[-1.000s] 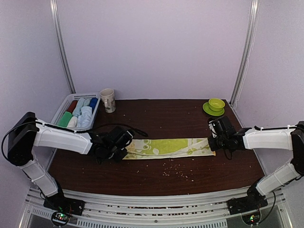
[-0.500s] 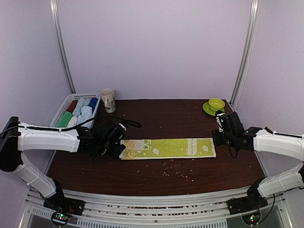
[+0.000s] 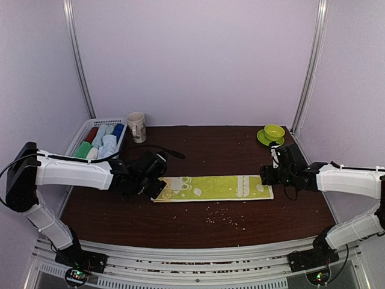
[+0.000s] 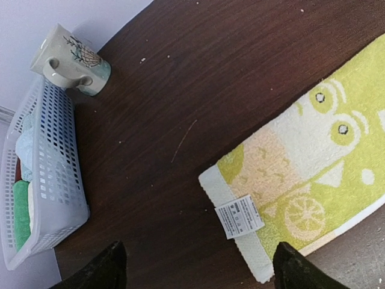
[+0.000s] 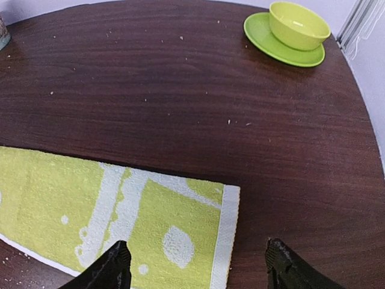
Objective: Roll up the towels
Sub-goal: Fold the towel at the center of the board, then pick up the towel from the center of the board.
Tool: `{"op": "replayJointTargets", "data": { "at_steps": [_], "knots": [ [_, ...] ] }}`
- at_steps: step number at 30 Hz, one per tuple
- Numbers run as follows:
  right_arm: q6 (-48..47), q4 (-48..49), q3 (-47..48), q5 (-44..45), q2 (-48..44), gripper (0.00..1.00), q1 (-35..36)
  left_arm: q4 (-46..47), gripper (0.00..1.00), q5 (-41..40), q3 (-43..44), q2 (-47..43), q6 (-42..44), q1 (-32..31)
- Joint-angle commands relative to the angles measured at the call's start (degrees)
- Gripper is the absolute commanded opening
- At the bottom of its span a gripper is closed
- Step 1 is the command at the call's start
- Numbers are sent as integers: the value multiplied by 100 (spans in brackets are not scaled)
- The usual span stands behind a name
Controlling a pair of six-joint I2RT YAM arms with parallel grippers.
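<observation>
A yellow-green towel (image 3: 213, 187) with white print lies flat and stretched out across the middle of the brown table. My left gripper (image 3: 155, 188) is open at its left end. In the left wrist view the towel's (image 4: 313, 174) white-edged end and its label (image 4: 239, 217) lie between the spread fingers of that gripper (image 4: 201, 274), untouched. My right gripper (image 3: 264, 176) is open over the right end. The right wrist view has the towel's (image 5: 150, 223) right edge between the spread fingers of the gripper (image 5: 198, 268), nothing held.
A white slatted basket (image 3: 80, 133) at the back left holds several rolled towels (image 3: 102, 144). A mug (image 3: 136, 126) stands beside it. A green cup on a saucer (image 3: 272, 135) sits at the back right. Crumbs (image 3: 222, 217) dot the table in front of the towel.
Both grippers have opened and let go of the towel's ends. The towel now lies flat and a little straighter, and the right gripper has risen slightly.
</observation>
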Motion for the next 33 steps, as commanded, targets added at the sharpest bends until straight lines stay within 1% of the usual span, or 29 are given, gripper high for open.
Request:
{"op": "replayJointTargets", "data": {
  "at_steps": [1, 4, 7, 10, 11, 14, 17, 22, 27, 33],
  "knots": [
    [530, 297, -107, -459, 479, 76, -326, 472, 86, 69, 191, 291, -89, 150],
    [702, 418, -60, -772, 879, 71, -598, 679, 86, 116, 245, 429, -132, 260],
    [822, 548, -30, -1036, 1226, 63, -836, 856, 84, 89, 305, 617, -179, 385],
    [861, 608, 96, -1189, 1364, 54, -888, 962, 83, -63, 442, 837, -163, 516],
    [888, 670, 124, -1319, 1379, 53, -888, 1020, 82, -92, 469, 884, -164, 552],
    [1092, 1039, 169, -1786, 1385, 53, -888, 1223, 80, -167, 731, 1065, -176, 615],
    [1398, 1498, 197, -2188, 1529, 53, -889, 1256, 80, -364, 1120, 1492, -171, 624],
    [1982, 2589, 52, -2655, 1940, 53, -880, 1167, 80, -432, 1648, 2213, -132, 619],
    [2223, 3024, 71, -2761, 2475, 53, -882, 1160, 79, -583, 1587, 2545, -145, 618],
    [2307, 3063, 105, -2554, 2775, 54, -935, 1088, 79, -953, 1270, 2675, -116, 617]
  ]
}}
